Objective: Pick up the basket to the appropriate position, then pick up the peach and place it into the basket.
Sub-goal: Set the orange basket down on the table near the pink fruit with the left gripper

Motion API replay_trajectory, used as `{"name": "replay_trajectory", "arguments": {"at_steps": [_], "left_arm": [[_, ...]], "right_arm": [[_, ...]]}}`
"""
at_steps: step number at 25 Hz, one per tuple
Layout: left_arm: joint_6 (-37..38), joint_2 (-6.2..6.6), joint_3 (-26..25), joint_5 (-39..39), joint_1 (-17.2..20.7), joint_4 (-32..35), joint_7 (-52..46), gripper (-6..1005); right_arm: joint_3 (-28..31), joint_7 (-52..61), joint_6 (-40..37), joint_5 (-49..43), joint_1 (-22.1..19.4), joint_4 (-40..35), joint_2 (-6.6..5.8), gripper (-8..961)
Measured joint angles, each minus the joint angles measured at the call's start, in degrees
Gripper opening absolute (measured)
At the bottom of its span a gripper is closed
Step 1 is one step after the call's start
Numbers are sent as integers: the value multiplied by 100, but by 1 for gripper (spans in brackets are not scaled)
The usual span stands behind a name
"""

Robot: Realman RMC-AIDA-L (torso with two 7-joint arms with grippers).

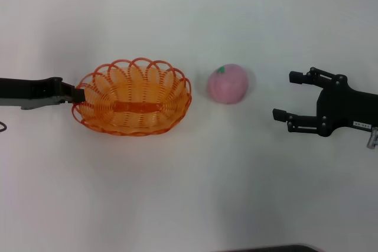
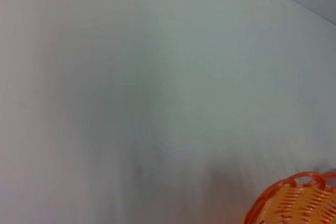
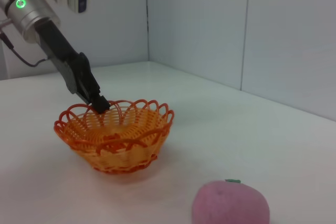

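The task was at its first half: the basket (image 1: pixel 133 97) stood upright on the white tabletop (image 1: pixel 189 193), gripped at its rim by the left gripper (image 1: pixel 78 94), while the peach (image 1: pixel 229 83) lay untouched just beside it, not yet in it. The left jaws were clenched on a rim loop. The right gripper (image 1: pixel 290 94) hovered near the peach with jaws spread wide, holding nothing.

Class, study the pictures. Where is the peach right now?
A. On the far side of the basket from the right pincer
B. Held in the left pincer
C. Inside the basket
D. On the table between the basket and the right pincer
D: the peach lies on the table, apart from the basket, with the open right pincer on its other side.
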Motion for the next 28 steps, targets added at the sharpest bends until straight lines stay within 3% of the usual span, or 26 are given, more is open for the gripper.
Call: {"name": "replay_trajectory", "arguments": {"at_steps": [28], "left_arm": [[-407,-26,82,-34,61,-164,-12,63]], "right_arm": [[-5,0,7,0,6,0,0,920]]}}
